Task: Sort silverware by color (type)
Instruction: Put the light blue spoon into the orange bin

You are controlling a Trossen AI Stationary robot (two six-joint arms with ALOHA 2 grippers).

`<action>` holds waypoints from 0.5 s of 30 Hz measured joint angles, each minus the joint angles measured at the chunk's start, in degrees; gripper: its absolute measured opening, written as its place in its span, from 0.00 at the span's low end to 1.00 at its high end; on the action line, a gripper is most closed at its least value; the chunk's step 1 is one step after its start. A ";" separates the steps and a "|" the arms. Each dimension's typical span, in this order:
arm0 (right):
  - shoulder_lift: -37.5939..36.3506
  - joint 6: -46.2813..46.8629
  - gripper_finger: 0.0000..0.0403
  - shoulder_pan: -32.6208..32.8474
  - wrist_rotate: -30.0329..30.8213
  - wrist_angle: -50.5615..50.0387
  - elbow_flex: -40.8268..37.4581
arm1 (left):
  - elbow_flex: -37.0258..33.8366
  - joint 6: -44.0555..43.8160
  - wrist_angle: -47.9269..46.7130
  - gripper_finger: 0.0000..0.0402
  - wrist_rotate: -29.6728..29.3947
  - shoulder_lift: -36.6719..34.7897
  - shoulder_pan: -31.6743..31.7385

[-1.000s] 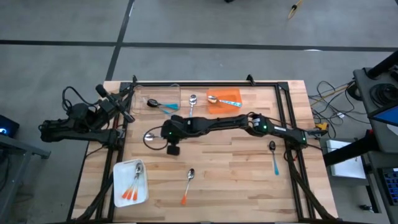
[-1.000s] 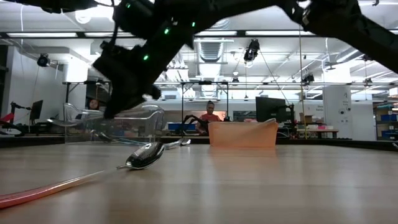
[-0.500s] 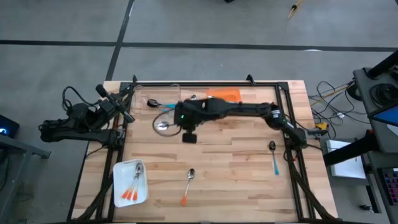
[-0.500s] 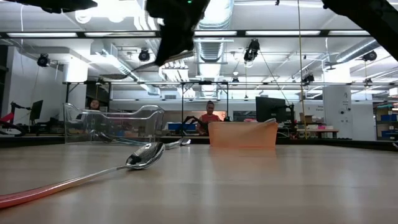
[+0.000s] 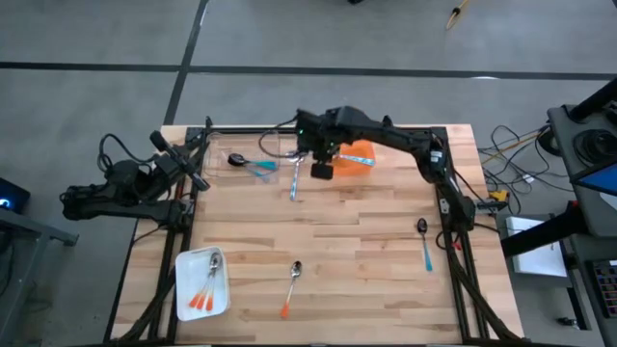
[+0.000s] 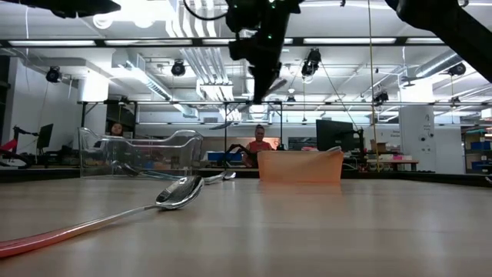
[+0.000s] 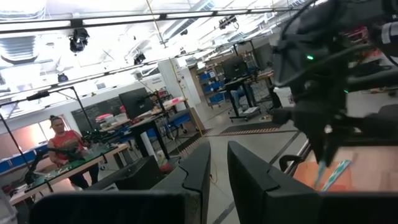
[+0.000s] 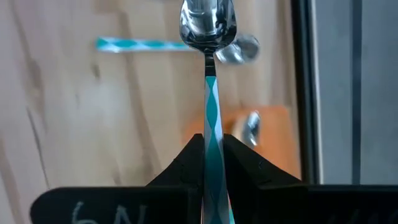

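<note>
Both arms are showing matte black, jointed housings. Small green lights are glowing on the right arm (image 5: pixel 371 135). Black cables are trailing from the left arm (image 5: pixel 130 188). White handwritten marks are showing on the right claw (image 8: pixel 213 163).

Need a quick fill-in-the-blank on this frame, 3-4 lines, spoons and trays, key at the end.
1. The right gripper has its jaws shut on the handle of a ____-patterned spoon.
2. The white tray at the table's near left holds spoons with ____ handles.
3. The left arm waits off the table's ____ edge.
4. In the high view, the spoon with the orange handle lying on bare wood sits to the ____ of the white tray.

Missing words: teal; orange; left; right
</note>
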 joint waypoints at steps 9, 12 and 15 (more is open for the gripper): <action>-3.26 0.47 0.07 -7.13 0.06 -4.83 -0.02 | -0.02 -0.82 -1.19 0.09 -0.02 0.04 0.00; -4.30 0.47 0.07 -8.73 -0.02 -5.62 -0.04 | -0.02 -0.84 -1.30 0.09 0.00 0.07 0.00; -5.48 0.43 0.07 -10.02 -0.02 -5.73 -0.45 | -0.02 -0.97 -1.62 0.09 -0.01 0.07 0.00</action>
